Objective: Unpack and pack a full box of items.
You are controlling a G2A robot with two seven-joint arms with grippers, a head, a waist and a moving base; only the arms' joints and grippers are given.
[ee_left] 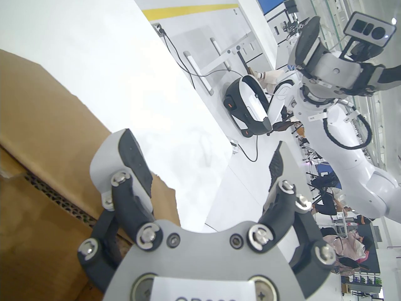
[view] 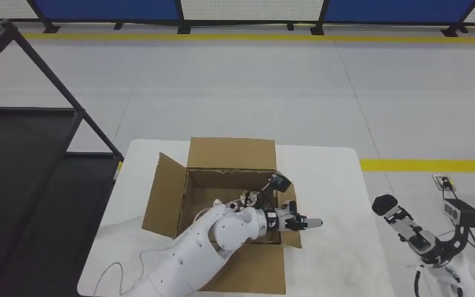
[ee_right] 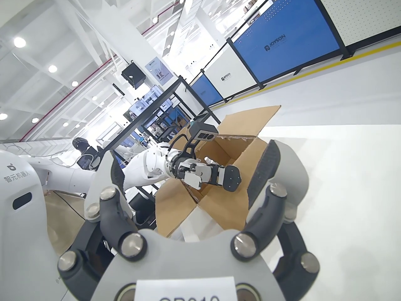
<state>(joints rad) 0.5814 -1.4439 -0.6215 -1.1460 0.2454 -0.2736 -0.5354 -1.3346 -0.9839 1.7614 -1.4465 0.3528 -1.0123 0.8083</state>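
One open cardboard box on one white table; left gripper at its rim, right gripper well apart, both spread.

A black metal rack stands beside the white worktop, with a yellow floor line and blue panels beyond.

— What does the box look like?

— Plain brown cardboard. It sits upright and open on the white surface, in the lower centre of the top view.

— And its flaps?

— They are folded outward. The back flap opens toward the top of the frame, the left flap leans out to the left, and the front flap lies toward the bottom edge.

— Anything inside?

— The inside is shadowed and partly covered, so I cannot tell.
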